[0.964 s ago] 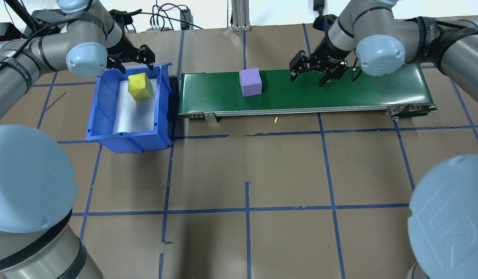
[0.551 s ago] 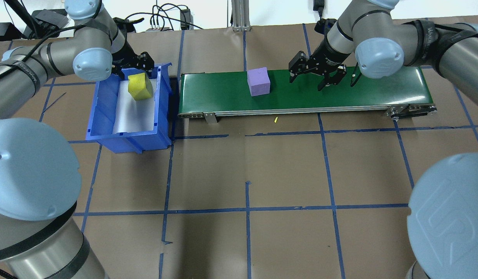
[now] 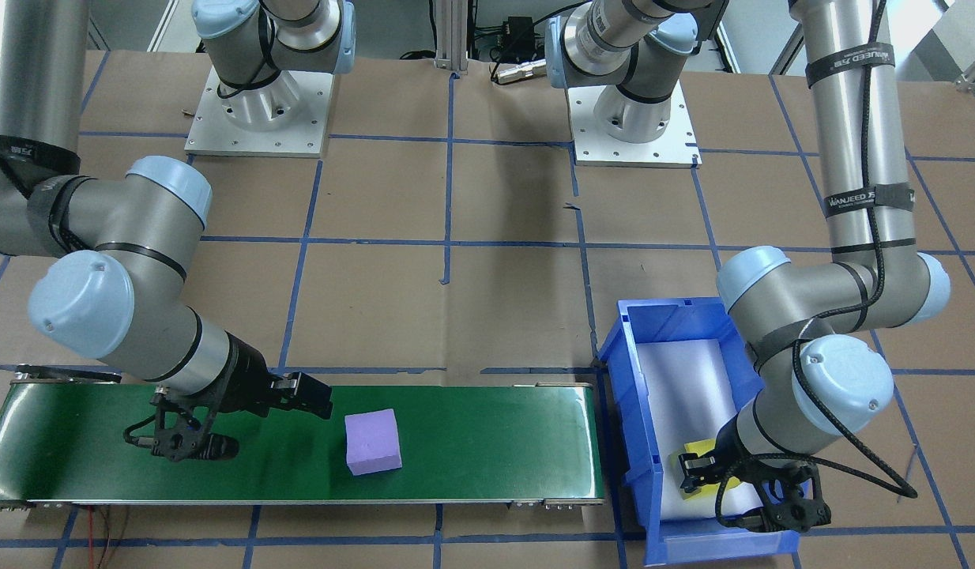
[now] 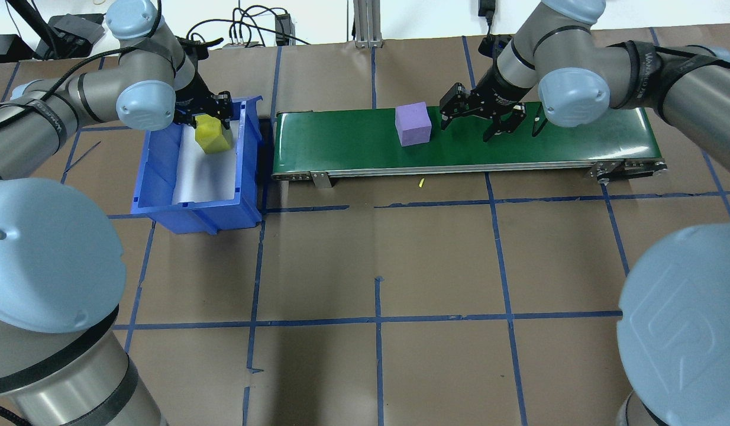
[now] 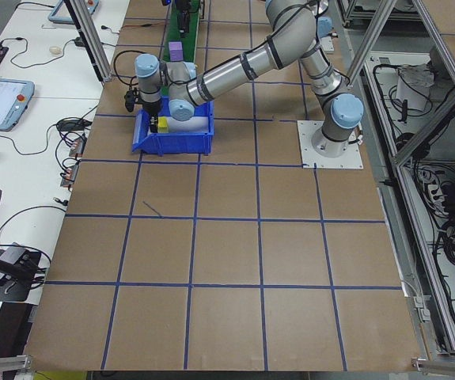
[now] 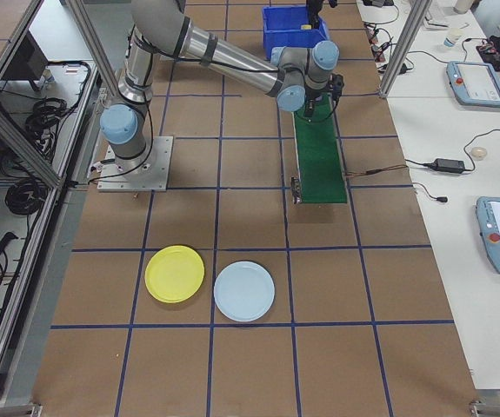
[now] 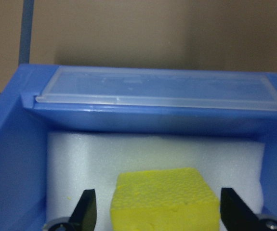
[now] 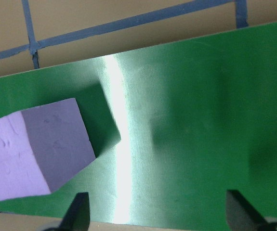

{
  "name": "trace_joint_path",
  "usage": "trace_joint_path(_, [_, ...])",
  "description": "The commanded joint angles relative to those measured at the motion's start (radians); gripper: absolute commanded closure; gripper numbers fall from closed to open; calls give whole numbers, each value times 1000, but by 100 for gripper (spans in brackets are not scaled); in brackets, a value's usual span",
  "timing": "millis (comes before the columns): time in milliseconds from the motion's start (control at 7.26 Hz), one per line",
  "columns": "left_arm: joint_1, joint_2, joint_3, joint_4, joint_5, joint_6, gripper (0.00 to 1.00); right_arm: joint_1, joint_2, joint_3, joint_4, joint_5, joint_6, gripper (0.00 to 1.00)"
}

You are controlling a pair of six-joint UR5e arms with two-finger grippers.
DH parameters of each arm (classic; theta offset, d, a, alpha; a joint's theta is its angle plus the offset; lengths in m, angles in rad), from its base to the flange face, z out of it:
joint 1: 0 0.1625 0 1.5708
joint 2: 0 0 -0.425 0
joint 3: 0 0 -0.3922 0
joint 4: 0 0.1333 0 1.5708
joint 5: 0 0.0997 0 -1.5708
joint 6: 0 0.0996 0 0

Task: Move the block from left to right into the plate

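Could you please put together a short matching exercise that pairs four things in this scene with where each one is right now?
Things:
1. yellow block
2. purple block
3. yellow plate
4. right hand

Places:
A. on the green conveyor belt, untouched
B. on the brown table beside a pale blue plate
C. inside the blue bin, between the open fingers of the left hand
D. open above the belt, to one side of the purple block

Pairs: 1-C, 2-A, 3-B, 4-D
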Motion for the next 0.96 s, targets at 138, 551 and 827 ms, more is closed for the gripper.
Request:
trace_joint_path(138, [0, 111, 36, -116, 5, -7, 84, 0, 4, -37, -8, -1, -8, 0])
trace_joint_path(551, [-38, 289, 50, -324, -13, -10, 84, 0, 14, -32, -11, -9, -25, 0])
trace_joint_path(827, [-180, 294, 18, -300, -4, -53, 84, 0, 16, -31, -11, -13, -25, 0])
